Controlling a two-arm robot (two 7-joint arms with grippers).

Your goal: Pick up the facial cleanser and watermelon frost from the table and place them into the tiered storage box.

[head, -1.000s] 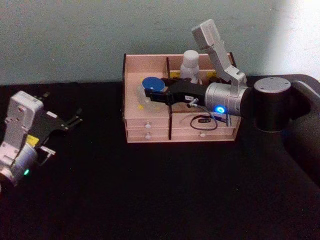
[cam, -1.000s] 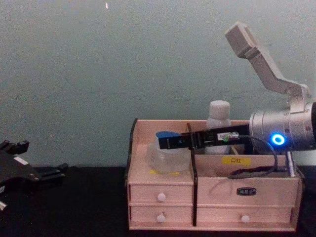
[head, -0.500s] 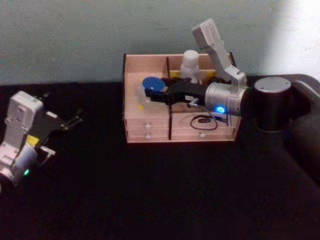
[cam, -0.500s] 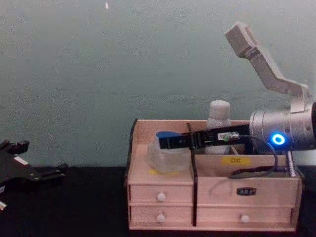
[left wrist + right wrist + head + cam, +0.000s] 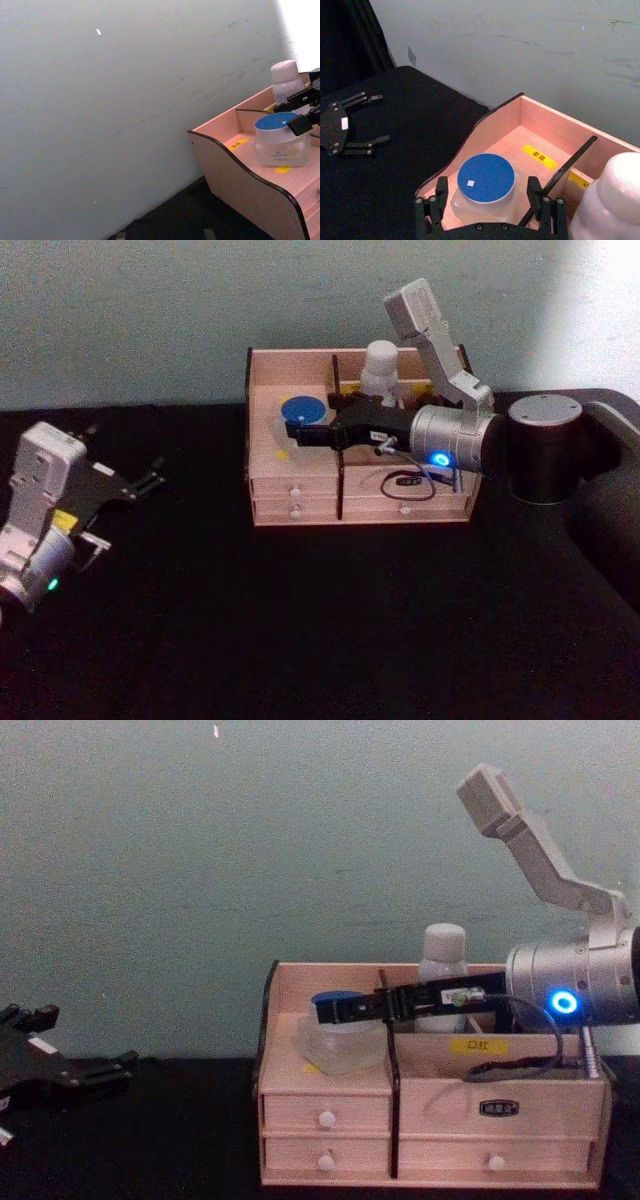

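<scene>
**Blue-lidded jar sitting in the storage box, right claw spread around it**

Blue-lidded jar, clear-bodied and squat, is sitting upright on the floor of the left compartment of the tiered storage box, close to the dark divider. Whether it is the cleanser or the watermelon frost cannot be read from its label. In the right wrist view the right claw is standing with its fingers spread wide, one finger on each side of the jar with a visible gap between pads and jar wall, so it is gripping nothing. In the chest view that claw is lying level across the box top, reaching in from the right over the divider.

Behind the divider, in the back right compartment, a white bottle with a rounded cap is standing upright. Yellow labels are lying on the box floor, and small white-knobbed drawers are lining its front.

The box is sitting at the back of the black counter, against a pale green wall. The left claw is hanging well apart at the counter's left edge, fingers parted and holding nothing.
</scene>
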